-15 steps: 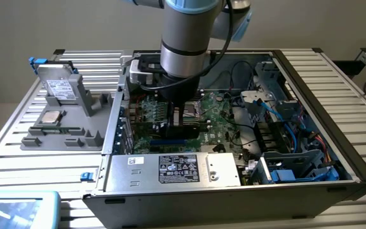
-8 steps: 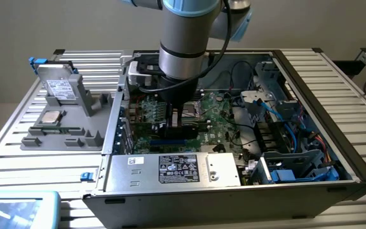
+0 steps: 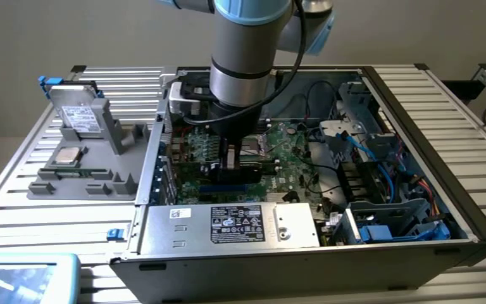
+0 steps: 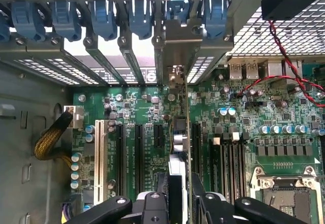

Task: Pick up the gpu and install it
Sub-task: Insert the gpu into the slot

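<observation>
Inside the open PC case (image 3: 471,209), over the motherboard (image 4: 127,107): my hand (image 4: 179,203) pinches the gpu (image 4: 177,140), one finger on each face. The card stands on edge w/ its silver bracket (image 4: 175,76) at the rear slot openings under the blue clips (image 4: 139,16).

Whether the edge connector is in the slot, I cannot tell.

Risks (judged):
- Card tilted or offset vs. the slot: connector jams or flexes the board under push.
- Bracket tip catches the rear frame: card stops short on one end.
- Grip high on a thin card: it may slide in my pinch.

Containers: the case also holds the power supply (image 3: 226,225) and blue cables (image 3: 369,149). The grey fixture (image 3: 83,187) on the tabletop (image 3: 445,88) holds a hard drive (image 3: 81,117), upright, and a small square chip (image 3: 68,155).
</observation>
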You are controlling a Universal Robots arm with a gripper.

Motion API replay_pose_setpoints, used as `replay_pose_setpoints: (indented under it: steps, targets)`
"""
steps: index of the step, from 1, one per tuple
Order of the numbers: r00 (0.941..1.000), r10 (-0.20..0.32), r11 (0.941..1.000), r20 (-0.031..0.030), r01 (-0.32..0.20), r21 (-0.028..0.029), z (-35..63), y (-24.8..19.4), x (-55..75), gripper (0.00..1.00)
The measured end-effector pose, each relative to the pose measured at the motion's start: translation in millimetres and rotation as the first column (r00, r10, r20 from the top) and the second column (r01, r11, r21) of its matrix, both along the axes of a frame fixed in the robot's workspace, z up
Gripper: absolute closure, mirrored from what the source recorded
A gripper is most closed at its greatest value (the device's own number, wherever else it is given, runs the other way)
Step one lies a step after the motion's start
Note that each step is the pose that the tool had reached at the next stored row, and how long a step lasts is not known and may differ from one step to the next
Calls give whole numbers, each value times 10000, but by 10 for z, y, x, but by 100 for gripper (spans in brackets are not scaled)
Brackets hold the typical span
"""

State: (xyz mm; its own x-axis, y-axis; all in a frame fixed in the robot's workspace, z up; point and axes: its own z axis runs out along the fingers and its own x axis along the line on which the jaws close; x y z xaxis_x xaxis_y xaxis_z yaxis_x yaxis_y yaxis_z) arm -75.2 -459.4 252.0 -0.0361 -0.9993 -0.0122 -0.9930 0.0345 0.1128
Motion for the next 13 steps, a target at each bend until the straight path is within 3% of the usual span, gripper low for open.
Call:
replay_pose_setpoints:
  steps: [3, 10, 13]
  targets:
    - [10000, 1, 10000, -41, -1, 14, -5, 0, -1, 71]
    - [10000, 1, 10000, -43, -1, 22, -7, 0, -1, 71]
    - [10000, 0, 10000, -44, 0, 0, -9, 14, -1, 71]
